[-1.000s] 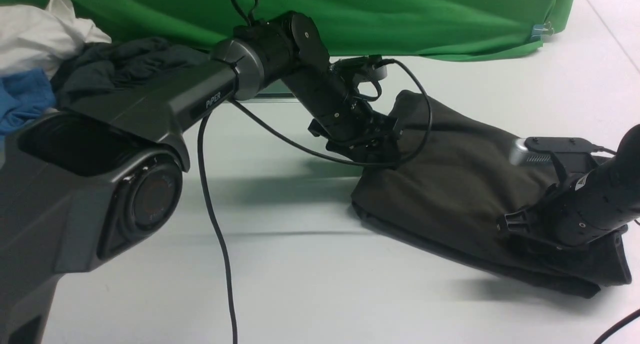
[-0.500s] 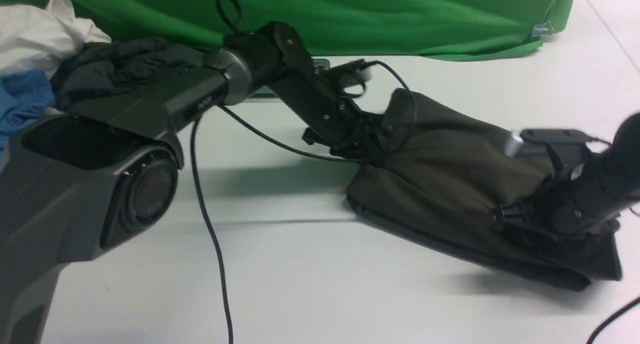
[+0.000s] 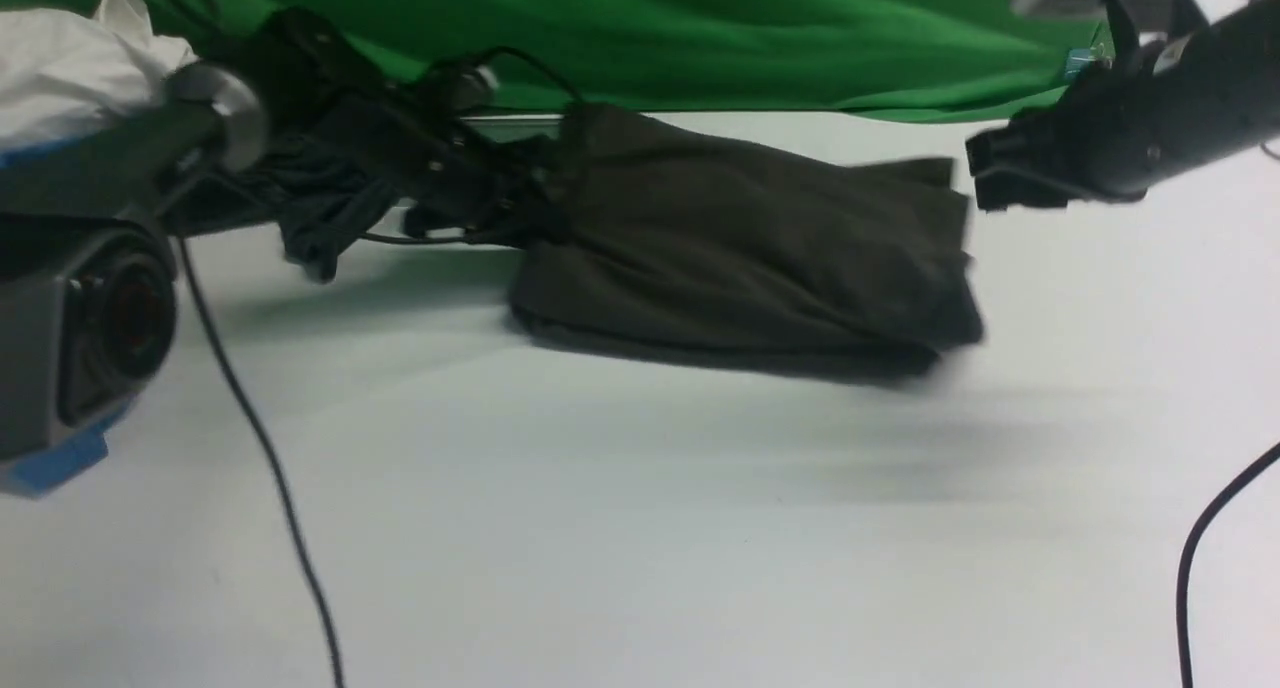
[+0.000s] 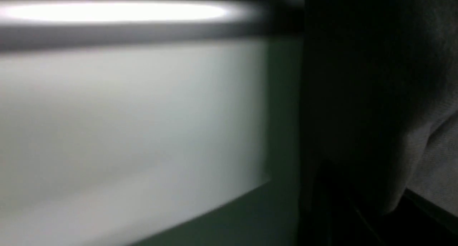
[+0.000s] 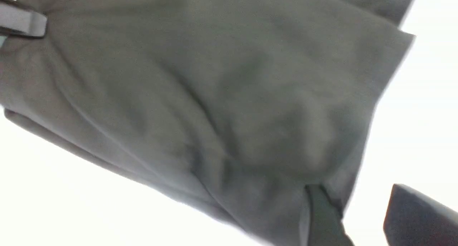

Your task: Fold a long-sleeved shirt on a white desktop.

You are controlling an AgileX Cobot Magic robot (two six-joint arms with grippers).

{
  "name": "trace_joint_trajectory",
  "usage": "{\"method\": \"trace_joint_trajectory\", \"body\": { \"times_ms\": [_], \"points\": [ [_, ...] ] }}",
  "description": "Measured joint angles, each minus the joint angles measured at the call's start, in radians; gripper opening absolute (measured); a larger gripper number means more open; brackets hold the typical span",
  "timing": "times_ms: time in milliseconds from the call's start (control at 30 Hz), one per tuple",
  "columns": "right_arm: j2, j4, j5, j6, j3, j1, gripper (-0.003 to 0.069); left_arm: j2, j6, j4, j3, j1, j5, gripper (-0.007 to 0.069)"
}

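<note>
1. The shirt (image 3: 740,253), dark olive-brown and folded into a thick bundle, lies bunched on the counter (image 3: 640,528), in front of the green cloth (image 3: 700,38) at the back.
2. Its lower edge rests on the counter, which carries a soft shadow underneath.
3. The left gripper (image 3: 530,193) meets the shirt's left end, where the fabric bunches together, and it is pinched tight on that end.
4. In the left wrist view only dark fabric (image 4: 375,96) close to the lens and a pale blurred surface show.
5. The right gripper (image 3: 985,183) sits clear of the shirt, to the right of its upper right corner, raised well above the counter.
6. In the right wrist view one finger (image 5: 323,217) hovers above the shirt's (image 5: 214,96) edge and the other finger (image 5: 418,213) stands apart over the bare counter; the gripper does not have hold of the cloth.
7. A pile of clothes, white (image 3: 80,68) and dark (image 3: 320,203), lies at the far left behind the left arm.
</note>
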Motion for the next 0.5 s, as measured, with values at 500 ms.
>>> {"method": "trace_joint_trajectory", "body": {
  "times_ms": [500],
  "points": [
    [0.000, 0.000, -0.004, -0.005, -0.003, 0.000, 0.0248, 0.000, -0.018, 0.085, 0.000, 0.050, -0.101, 0.0113]
  ]
}}
